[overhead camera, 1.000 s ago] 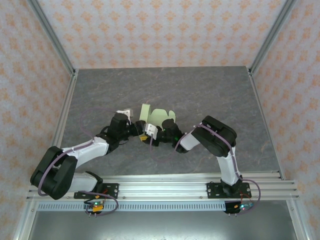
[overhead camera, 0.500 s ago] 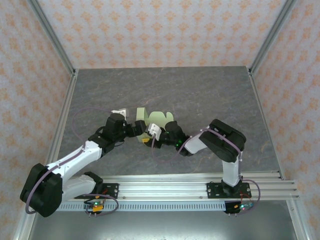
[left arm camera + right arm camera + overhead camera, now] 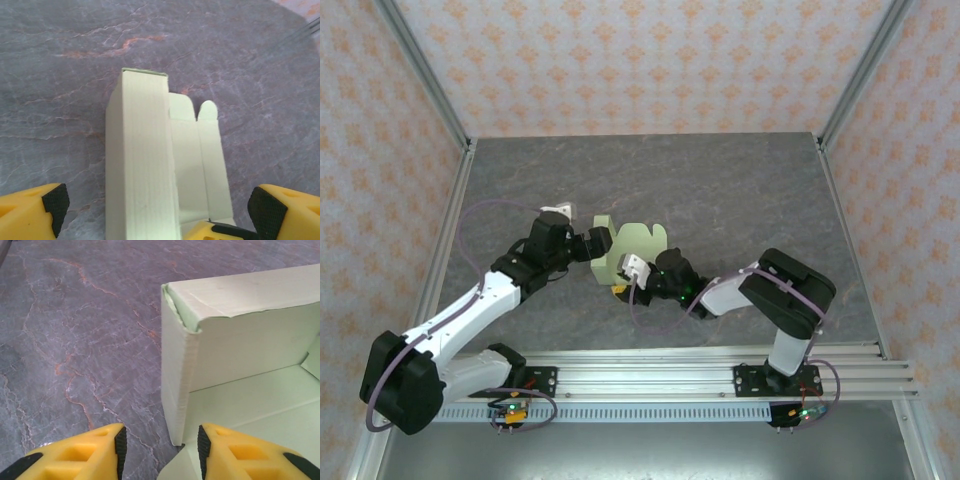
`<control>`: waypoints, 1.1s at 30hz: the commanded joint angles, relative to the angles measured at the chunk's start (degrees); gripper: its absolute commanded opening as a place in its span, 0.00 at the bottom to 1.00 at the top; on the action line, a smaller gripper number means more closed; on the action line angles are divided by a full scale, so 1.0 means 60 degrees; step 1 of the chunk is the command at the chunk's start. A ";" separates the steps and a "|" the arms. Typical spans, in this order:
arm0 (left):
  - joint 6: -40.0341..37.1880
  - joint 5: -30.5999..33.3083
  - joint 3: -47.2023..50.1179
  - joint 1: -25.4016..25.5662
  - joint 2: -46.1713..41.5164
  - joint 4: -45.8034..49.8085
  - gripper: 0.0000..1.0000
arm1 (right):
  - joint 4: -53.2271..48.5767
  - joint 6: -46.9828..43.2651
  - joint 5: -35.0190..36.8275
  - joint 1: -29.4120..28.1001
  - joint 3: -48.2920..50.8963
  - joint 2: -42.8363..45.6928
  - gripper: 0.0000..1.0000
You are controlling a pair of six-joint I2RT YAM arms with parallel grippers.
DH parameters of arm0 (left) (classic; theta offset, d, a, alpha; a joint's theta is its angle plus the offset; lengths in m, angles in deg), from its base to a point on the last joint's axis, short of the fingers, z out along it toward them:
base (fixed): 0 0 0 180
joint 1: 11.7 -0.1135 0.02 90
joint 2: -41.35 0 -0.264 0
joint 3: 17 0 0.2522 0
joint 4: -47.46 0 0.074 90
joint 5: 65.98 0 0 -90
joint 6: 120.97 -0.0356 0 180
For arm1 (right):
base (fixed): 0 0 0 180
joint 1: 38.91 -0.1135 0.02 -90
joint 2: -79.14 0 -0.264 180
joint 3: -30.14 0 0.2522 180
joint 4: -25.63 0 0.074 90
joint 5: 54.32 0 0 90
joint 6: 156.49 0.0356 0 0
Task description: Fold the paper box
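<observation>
Paper box (image 3: pixel 638 240) sits half-formed on the table (image 3: pixel 750 190), one wall up. Your left gripper (image 3: pixel 160 202) straddles it wide open; your right gripper (image 3: pixel 159 440) gapes narrowly around the wall's end. Pinch gently at the crease, so thin card doesn't buckle.

Grey marbled table (image 3: pixel 720 190), aluminium posts (image 3: pixel 420 70), pale walls (image 3: pixel 650 60) patterned with orange motifs.

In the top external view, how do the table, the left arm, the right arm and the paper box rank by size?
1. table
2. left arm and right arm: alike, not ranked
3. paper box
</observation>
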 commanded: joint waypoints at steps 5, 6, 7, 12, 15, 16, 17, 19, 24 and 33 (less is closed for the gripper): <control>-0.0070 0.0415 0.0270 -0.0053 -0.0105 0.1836 0.83 | 0.1328 -0.0418 -0.0041 -0.0050 -0.0821 -0.0875 0.43; -0.0005 0.0391 0.0405 -0.0053 -0.0177 0.1801 0.80 | 0.1257 -0.0493 -0.0231 -0.0039 -0.0983 -0.0962 0.43; 0.0050 0.0332 0.0501 -0.0053 -0.0212 0.1724 0.78 | 0.1172 -0.0541 -0.0391 -0.0042 -0.1098 -0.1041 0.42; 0.0125 -0.0006 0.0834 -0.0054 0.0065 0.1341 0.67 | 0.1788 -0.0555 -0.0602 -0.0054 -0.1105 -0.1451 0.33; 0.0274 -0.0193 0.1016 -0.0053 0.0517 0.0896 0.62 | 0.1879 -0.0611 -0.0570 -0.0054 -0.1112 -0.1594 0.29; 0.0289 -0.0246 0.1020 -0.0053 0.0694 0.0803 0.61 | 0.1875 -0.0653 -0.0593 -0.0054 -0.1130 -0.1632 0.27; 0.0304 -0.0259 0.1002 -0.0053 0.0851 0.0769 0.61 | 0.1864 -0.0667 -0.0605 -0.0054 -0.1172 -0.1706 0.27; 0.0305 -0.0385 0.0977 -0.0053 0.1035 0.0666 0.60 | 0.1871 -0.0633 -0.0626 -0.0054 -0.1252 -0.1778 0.27; 0.0421 -0.0515 0.1027 -0.0056 0.0953 0.0659 0.60 | 0.1632 -0.0696 -0.0592 -0.0054 -0.1403 -0.1762 0.26; 0.0874 -0.0966 0.1376 -0.0054 0.0867 0.0526 0.59 | 0.2838 0.0136 0.0324 -0.0376 -0.1782 -0.2536 0.22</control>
